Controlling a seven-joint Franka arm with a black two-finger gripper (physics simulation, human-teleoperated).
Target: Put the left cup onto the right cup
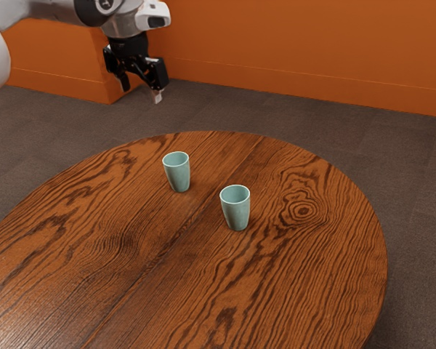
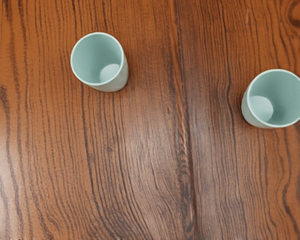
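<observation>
1. The left cup (image 1: 176,171) (image 2: 99,61) stands upright on the table (image 1: 131,276) (image 2: 140,175). It is well below my gripper (image 1: 140,89) and is the nearer of the two cups to it.
2. The right cup (image 1: 235,206) (image 2: 276,98) stands upright farther out from the gripper. It does not touch the first; a strip of bare wood with a board seam lies between them.
3. Open air and bare wood separate the gripper from both cups.
4. Both cups are smooth, pale teal tumblers without handles. They taper toward the base, and their mouths face up.
5. The table is round, glossy reddish-brown wood with bold dark grain. A ringed knot (image 1: 303,211) lies beyond the right cup, on the side away from the gripper.
6. The gripper is black and hangs high. I read its fingers as spread wide, holding nothing.
7. Around the table I see grey carpet floor (image 1: 392,145) and an orange wall (image 1: 312,43).
</observation>
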